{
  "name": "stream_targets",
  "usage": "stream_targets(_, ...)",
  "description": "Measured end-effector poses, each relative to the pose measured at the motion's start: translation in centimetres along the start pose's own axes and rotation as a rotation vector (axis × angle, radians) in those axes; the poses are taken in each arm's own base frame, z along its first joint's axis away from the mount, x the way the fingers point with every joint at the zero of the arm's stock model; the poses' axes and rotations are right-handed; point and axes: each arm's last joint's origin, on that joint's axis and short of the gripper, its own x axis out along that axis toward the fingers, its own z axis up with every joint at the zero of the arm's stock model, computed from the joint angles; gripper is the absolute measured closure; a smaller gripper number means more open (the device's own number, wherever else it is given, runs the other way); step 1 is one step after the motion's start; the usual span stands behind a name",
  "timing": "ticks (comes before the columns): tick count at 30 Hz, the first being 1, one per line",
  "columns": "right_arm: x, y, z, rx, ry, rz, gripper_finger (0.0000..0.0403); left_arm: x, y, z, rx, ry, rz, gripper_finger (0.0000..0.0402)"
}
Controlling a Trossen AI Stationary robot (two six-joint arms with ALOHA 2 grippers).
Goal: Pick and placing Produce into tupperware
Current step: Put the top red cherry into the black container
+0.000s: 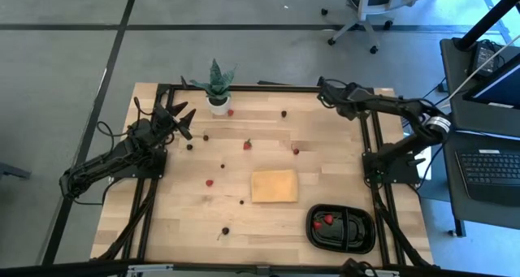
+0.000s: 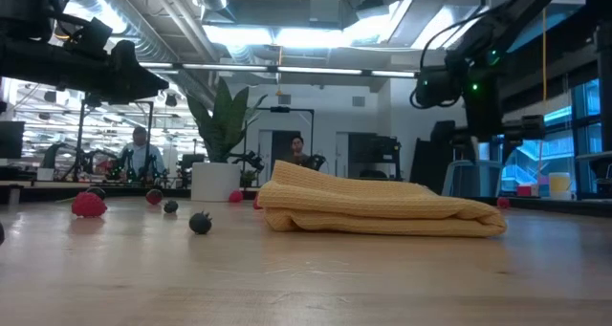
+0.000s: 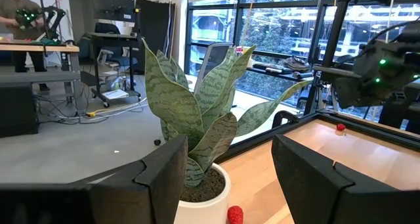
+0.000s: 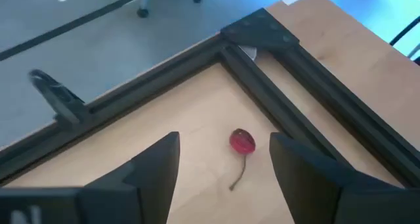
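Small red and dark produce pieces lie scattered on the wooden table, among them a red one (image 1: 248,144) and a dark one (image 1: 225,230). The black two-compartment tupperware (image 1: 357,236) sits at the near right corner, with red pieces (image 1: 328,220) in its left compartment. My left gripper (image 1: 183,114) is open beside the potted plant (image 1: 218,86); its wrist view shows a red piece (image 3: 234,215) by the pot. My right gripper (image 4: 223,165) hovers open at the far right corner (image 1: 323,88), above a red cherry-like piece with a stem (image 4: 242,142).
A flat tan pad (image 1: 274,185) lies mid-table, left of the tray. Black frame rails (image 4: 289,119) run along the table's edges by the right gripper. The potted spiky plant (image 3: 197,119) stands at the far edge, close to my left gripper. People show in the room beyond.
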Motion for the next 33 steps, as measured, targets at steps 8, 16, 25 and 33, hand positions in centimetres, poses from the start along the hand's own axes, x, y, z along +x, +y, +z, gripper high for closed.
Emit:
stream_targets(8,1.3,0.5,-1.3,0.003,0.019,-0.048,0.0166,0.0,0.0,0.0,0.000,0.000,0.000,0.0186)
stream_targets(16,3.1,0.5,-1.9,0.030,0.064,-0.130,0.0166,0.0,0.0,0.0,0.000,0.000,0.000,0.0186)
stream_targets(25,4.7,0.4,-2.3,0.062,0.089,-0.197,0.0166,0.0,0.0,0.0,-0.005,0.000,-0.001,0.0186)
stream_targets(33,5.9,0.2,-2.3,0.082,0.090,-0.244,0.0166,0.0,0.0,0.0,-0.004,0.001,-0.001,0.0186)
